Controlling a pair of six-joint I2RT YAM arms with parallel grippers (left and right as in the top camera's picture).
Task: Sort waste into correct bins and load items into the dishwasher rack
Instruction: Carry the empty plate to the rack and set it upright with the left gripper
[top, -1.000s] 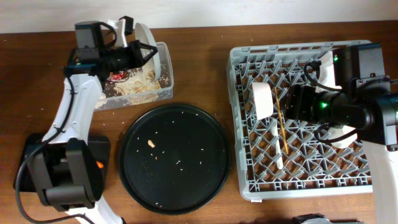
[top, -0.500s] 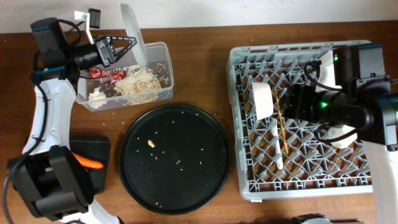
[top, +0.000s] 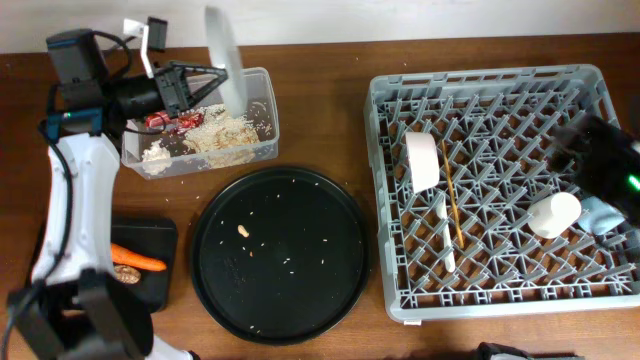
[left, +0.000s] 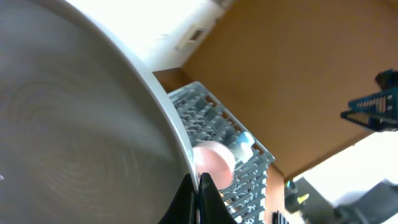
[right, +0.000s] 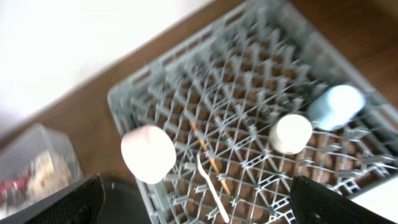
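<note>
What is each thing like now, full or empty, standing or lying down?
Tub: holds crumbs and a red wrapper.
Plate: gripped by the left jaws, tipped on edge over the tub.
Round tray: nearly bare, few crumbs.
Carrot: lying in the small tray.
Bowl: on its side in the rack.
White cup: lying in the rack.
Right jaws: open, empty.

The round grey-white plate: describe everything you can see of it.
The round grey-white plate is held nearly on edge above the far side of the clear plastic rectangular tub. The left gripper pinches its rim. Its smooth, glazed-looking face shows faint concentric rings; no scraps are visible on it.
</note>
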